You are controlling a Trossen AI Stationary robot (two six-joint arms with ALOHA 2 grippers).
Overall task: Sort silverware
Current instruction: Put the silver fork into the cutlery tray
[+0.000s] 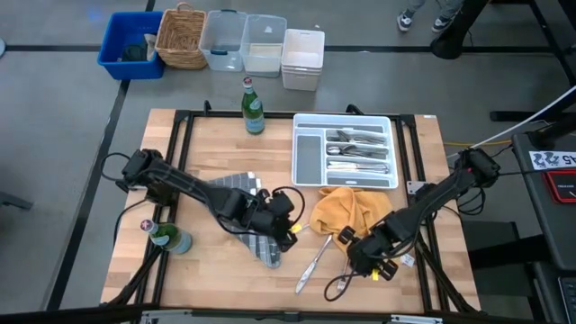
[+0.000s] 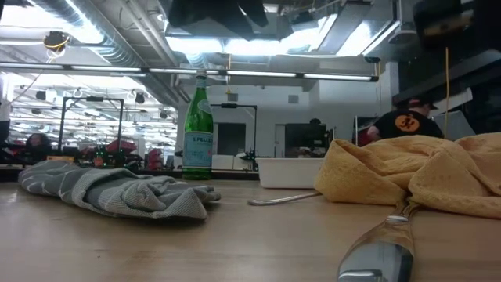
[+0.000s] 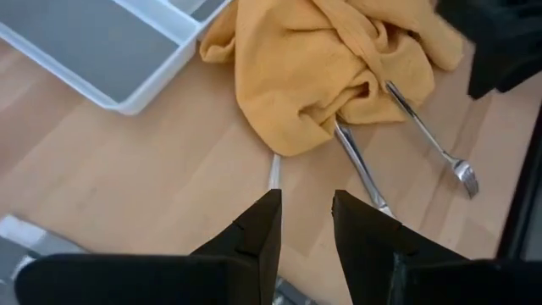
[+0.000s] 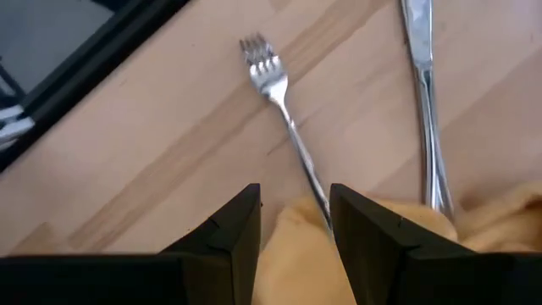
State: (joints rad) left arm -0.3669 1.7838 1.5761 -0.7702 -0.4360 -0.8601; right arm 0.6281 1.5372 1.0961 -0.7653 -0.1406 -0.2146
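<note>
Silverware: most pieces lie sorted in the white tray (image 1: 345, 121) at the far side of the table (image 1: 216, 135); two loose pieces remain at the near edge, a fork (image 4: 286, 119) and a longer utensil (image 4: 426, 93), both reaching the yellow cloth (image 1: 349, 209)
Fork: tines point away from the cloth; lies flat on bare wood; its handle passes into the gap ahead of the right gripper's fingers, as the right wrist view shows
Longer utensil: just beside the fork, roughly parallel; apart from it at the head end; whether knife or spoon cannot be told
Right gripper (image 4: 292, 224): low over the cloth's near edge, above the fork handle; fingers parted, holding nothing
Left gripper (image 3: 305, 229): over the middle of the table, between the grey cloth (image 1: 247, 236) and the yellow cloth; fingers parted, empty; apparently waiting
Step in hand (judged): picking the fork off the table
Doing it well: straddle the handle squarely, one finger each side; descend until the tips meet the wood, since the piece is thin and flat; close on metal clear of the cloth fold, else fabric may come up too; keep off the neighbouring utensil
Risk: slim polished handle may slip or swivel in the grip; lift level, then carry to the tray compartment holding forks
Bystanders: green bottle (image 1: 254, 106) stands beside the tray, well clear of the path
</note>
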